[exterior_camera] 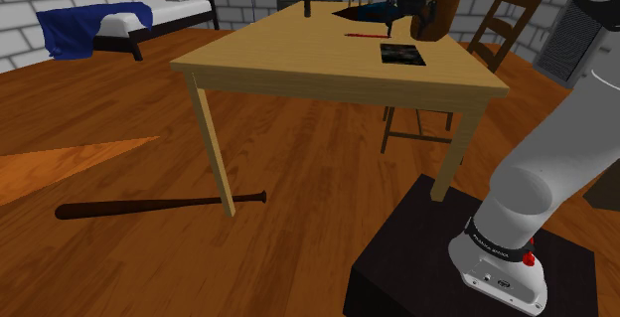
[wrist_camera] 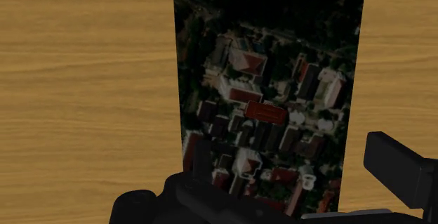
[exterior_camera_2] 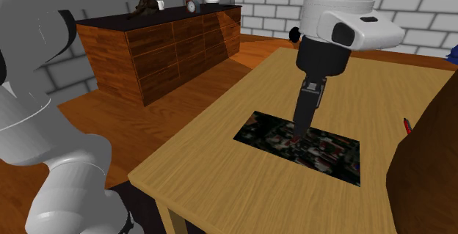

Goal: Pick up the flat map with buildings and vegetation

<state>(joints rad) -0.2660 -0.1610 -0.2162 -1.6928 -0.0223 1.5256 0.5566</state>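
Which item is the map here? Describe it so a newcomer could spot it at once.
Find the light wooden table beside the wooden chair. On its top, below the black gripper, lies a dark flat rectangular map showing red-roofed buildings and trees from above. The thin red pen nearby is small and stick-like; the map is broad, flat and dark.

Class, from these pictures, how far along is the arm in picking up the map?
Done: the approach, the pincer sits low over the map. In hand: the grasp, fingers apart, clasping nothing. Left: closing and lifting; the map lies flat on the table.
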